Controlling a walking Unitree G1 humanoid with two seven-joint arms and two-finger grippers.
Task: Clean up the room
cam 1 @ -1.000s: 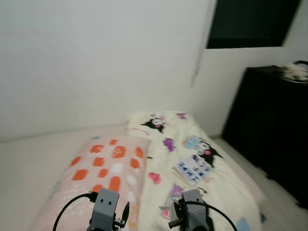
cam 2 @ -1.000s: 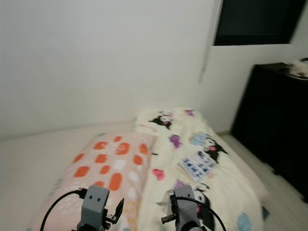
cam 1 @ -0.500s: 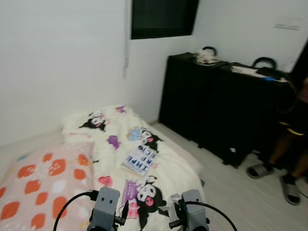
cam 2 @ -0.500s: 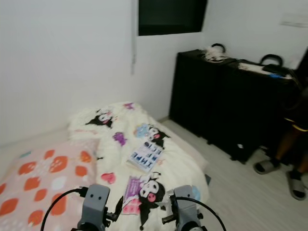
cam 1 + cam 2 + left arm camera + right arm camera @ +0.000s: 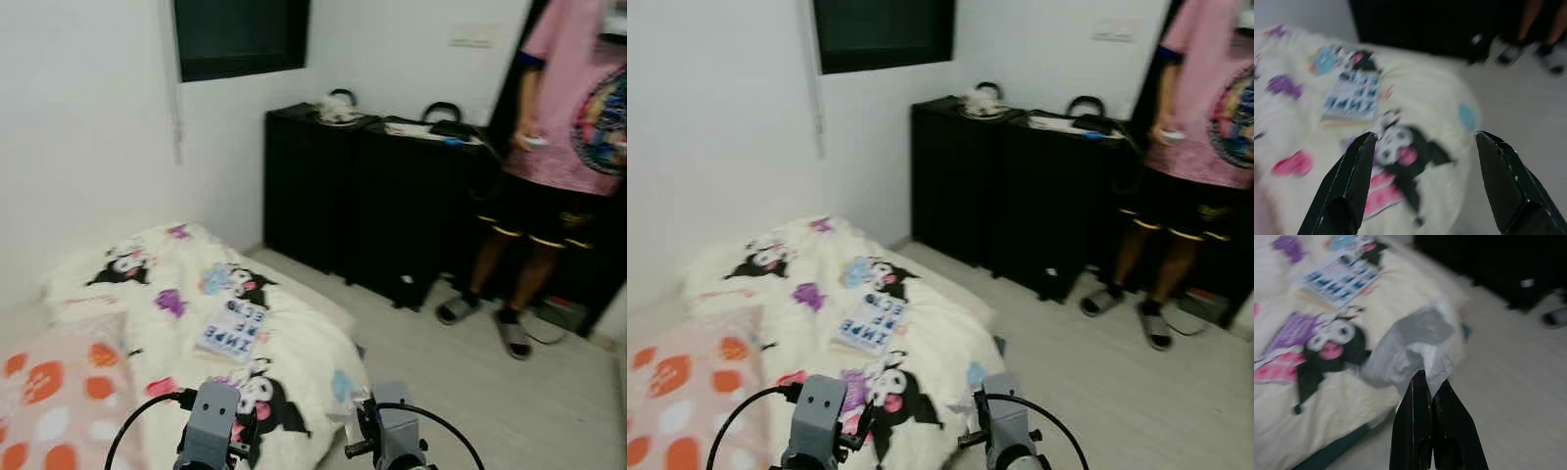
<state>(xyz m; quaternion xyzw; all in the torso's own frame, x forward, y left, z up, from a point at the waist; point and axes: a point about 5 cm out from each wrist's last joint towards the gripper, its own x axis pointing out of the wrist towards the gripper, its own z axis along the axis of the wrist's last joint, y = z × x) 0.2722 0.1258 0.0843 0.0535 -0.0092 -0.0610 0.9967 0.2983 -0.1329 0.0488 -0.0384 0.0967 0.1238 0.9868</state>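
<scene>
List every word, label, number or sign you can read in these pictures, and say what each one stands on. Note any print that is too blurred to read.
Large blue letters on the book lying on the bedding: too blurred to read with confidence.
Round graphic on the person's pink shirt: too blurred to read.
Wall plate: no text can be made out.
Crumpled wrapper in the right gripper: no text visible.
</scene>
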